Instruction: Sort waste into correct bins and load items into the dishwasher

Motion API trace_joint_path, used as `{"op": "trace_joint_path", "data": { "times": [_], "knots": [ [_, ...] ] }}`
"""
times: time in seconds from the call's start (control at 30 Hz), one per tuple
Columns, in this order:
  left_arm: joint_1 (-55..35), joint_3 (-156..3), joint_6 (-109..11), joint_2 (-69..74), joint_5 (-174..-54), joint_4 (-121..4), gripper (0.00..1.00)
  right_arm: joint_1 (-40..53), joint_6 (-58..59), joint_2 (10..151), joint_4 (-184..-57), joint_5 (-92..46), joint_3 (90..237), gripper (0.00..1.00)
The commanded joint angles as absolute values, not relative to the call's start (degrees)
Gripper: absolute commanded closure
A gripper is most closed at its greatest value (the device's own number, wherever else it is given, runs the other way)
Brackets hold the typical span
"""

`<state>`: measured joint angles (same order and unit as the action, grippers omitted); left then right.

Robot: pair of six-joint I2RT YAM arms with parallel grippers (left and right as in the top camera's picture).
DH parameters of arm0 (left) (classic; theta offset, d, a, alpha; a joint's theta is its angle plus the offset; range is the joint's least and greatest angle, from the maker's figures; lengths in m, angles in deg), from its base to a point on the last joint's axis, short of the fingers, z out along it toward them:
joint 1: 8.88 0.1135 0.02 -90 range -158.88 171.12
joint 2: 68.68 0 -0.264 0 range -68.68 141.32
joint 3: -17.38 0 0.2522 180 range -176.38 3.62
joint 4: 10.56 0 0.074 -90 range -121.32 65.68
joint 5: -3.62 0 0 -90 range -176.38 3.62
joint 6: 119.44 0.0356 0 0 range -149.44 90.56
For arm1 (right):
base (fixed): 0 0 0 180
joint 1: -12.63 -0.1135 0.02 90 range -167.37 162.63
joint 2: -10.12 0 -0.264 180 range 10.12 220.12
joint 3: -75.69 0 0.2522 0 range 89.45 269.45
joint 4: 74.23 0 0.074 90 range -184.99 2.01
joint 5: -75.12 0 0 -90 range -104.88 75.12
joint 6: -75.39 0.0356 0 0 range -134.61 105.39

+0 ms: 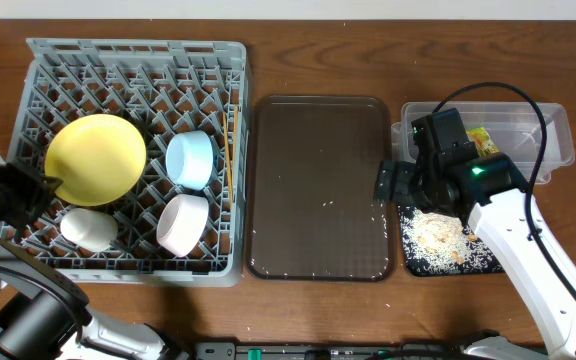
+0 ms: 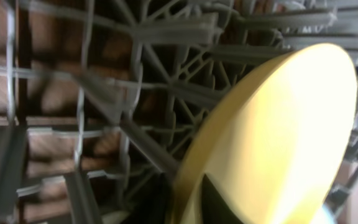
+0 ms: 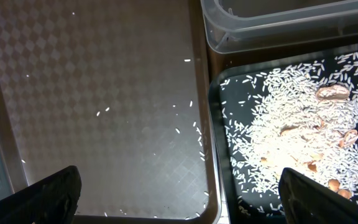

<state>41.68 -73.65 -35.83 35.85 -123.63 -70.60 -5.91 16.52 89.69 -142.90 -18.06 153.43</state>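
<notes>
The grey dish rack [image 1: 138, 48] holds the yellow plate [image 1: 96, 158], the light-blue bowl [image 1: 190, 158], the pinkish-white bowl [image 1: 183, 224], the white cup [image 1: 89, 228] and the chopsticks [image 1: 232, 150]. My left gripper [image 1: 38, 190] is at the plate's left rim. In the left wrist view its fingers [image 2: 188, 198] sit on both sides of the plate [image 2: 278, 137]. My right gripper [image 1: 393, 185] is wide open and empty [image 3: 188, 199], over the edge between the brown tray and the black tray [image 1: 490, 264]. Rice [image 3: 291, 118] lies in the black tray. The wrapper [image 1: 483, 140] lies in the clear tub [image 1: 553, 140]. No tissue shows.
The dark brown serving tray [image 1: 318, 190] lies between the rack and the bins, with a few rice grains scattered on it [image 3: 104, 74]. The clear tub's corner [image 3: 260, 25] is just beyond the black tray. The right arm's cable loops over the tub.
</notes>
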Motion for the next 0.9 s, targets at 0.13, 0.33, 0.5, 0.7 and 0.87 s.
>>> {"op": "trace_joint_path", "data": {
  "times": [0.13,0.33,0.5,0.7,0.87],
  "knots": [
    [41.51,-73.39,-30.94,36.14,-129.93,-68.39,0.92,-6.17,15.98,89.53,-142.79,-17.76,153.41,0.01],
    [41.94,-73.41,-25.56,35.83,-142.19,-66.6,0.93,-6.17,15.98,89.53,-142.73,-17.73,153.41,0.01],
    [41.86,-73.5,-19.9,32.92,-145.73,-66.45,0.92,-6.2,15.98,89.53,-142.62,-17.73,153.41,0.01],
    [41.79,-73.5,-20.01,26.65,-135.11,-66.62,0.93,-6.17,15.96,89.53,-142.64,-17.73,153.41,0.01],
    [39.54,-73.5,-23.83,22.28,-119.83,-67.96,0.93,-6.17,15.98,89.53,-142.62,-17.73,153.41,0.01]
  ]
}}
